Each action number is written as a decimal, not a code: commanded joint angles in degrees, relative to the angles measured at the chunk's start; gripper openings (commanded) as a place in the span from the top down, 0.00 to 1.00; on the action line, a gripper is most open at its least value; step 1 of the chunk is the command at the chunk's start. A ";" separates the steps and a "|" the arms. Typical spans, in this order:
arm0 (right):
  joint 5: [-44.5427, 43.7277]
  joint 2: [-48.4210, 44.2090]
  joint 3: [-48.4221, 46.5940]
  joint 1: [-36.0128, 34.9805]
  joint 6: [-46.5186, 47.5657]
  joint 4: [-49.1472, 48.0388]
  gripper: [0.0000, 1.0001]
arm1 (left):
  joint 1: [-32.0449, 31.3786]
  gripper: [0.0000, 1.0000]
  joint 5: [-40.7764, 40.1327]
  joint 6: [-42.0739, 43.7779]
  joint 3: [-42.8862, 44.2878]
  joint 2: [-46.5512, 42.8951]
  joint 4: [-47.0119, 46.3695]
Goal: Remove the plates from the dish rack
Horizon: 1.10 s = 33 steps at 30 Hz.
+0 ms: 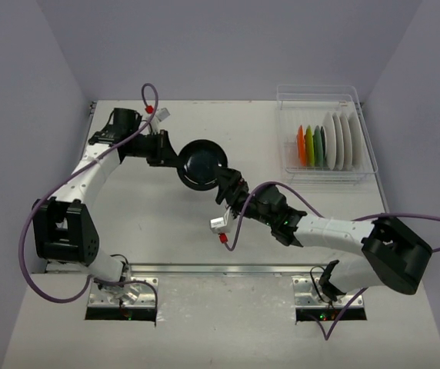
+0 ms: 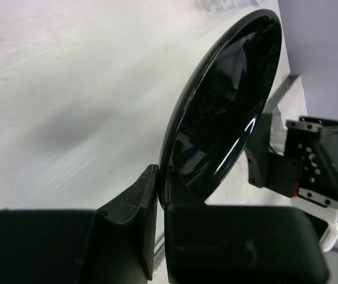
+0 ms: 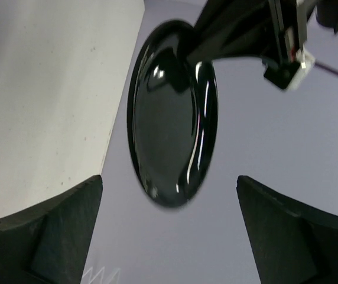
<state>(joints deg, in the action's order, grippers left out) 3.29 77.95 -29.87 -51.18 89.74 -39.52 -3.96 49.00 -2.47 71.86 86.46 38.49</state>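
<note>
My left gripper (image 1: pixel 172 161) is shut on the rim of a black plate (image 1: pixel 201 164) and holds it above the middle of the table. In the left wrist view the plate (image 2: pixel 225 112) stands on edge, pinched between my fingers (image 2: pixel 135 201). My right gripper (image 1: pixel 228 187) is open just off the plate's near right rim and does not touch it. In the right wrist view the plate (image 3: pixel 172 112) hangs beyond my wide-open fingers (image 3: pixel 62 219). The clear dish rack (image 1: pixel 362 131) stands at the far right with orange, green and white plates (image 1: pixel 325 144) upright in it.
Grey walls close the table on the left, back and right. Purple cables loop from both arms over the table. The right arm (image 1: pixel 335 231) stretches across the near right part of the table.
</note>
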 commanded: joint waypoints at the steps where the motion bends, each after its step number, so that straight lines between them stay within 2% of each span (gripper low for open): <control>1: -5.24 -0.65 -3.39 -0.41 -4.71 -4.21 0.02 | 10.35 1.00 0.02 -1.13 5.20 4.14 -3.64; 4: -9.07 -1.39 -4.56 -0.20 -10.71 -0.42 0.01 | 14.52 1.00 -1.70 -1.04 9.62 9.43 -4.20; 9: -14.34 -2.58 -8.92 1.11 -22.41 9.46 0.01 | 15.14 1.00 -5.32 -4.53 16.17 19.34 -7.92; 13: -16.56 -2.63 -17.36 7.85 -39.71 29.81 0.01 | 15.91 1.00 -13.09 -11.20 20.85 25.40 -13.93; 15: -14.92 -2.85 -20.79 11.43 -50.83 36.68 0.01 | 16.18 1.00 -16.46 -13.42 21.08 26.89 -18.48; 17: -13.00 -3.64 -22.69 15.05 -56.59 41.23 0.01 | 16.10 1.00 -19.49 -14.64 21.38 28.67 -20.88; 23: -8.62 -7.76 -24.27 22.59 -67.01 48.96 0.01 | 16.83 1.00 -28.31 -17.78 23.67 34.90 -24.55; 29: -3.65 -8.78 -27.81 28.79 -75.39 55.20 0.01 | 17.95 1.00 -27.91 -20.22 27.13 40.76 -25.31; 33: -1.70 -9.07 -28.69 30.38 -79.02 56.05 0.01 | 18.63 1.00 -29.19 -21.70 28.66 43.31 -25.70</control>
<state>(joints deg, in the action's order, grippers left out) -2.63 70.46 -55.50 -21.94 18.01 14.52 13.54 21.58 -21.54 96.89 128.63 16.62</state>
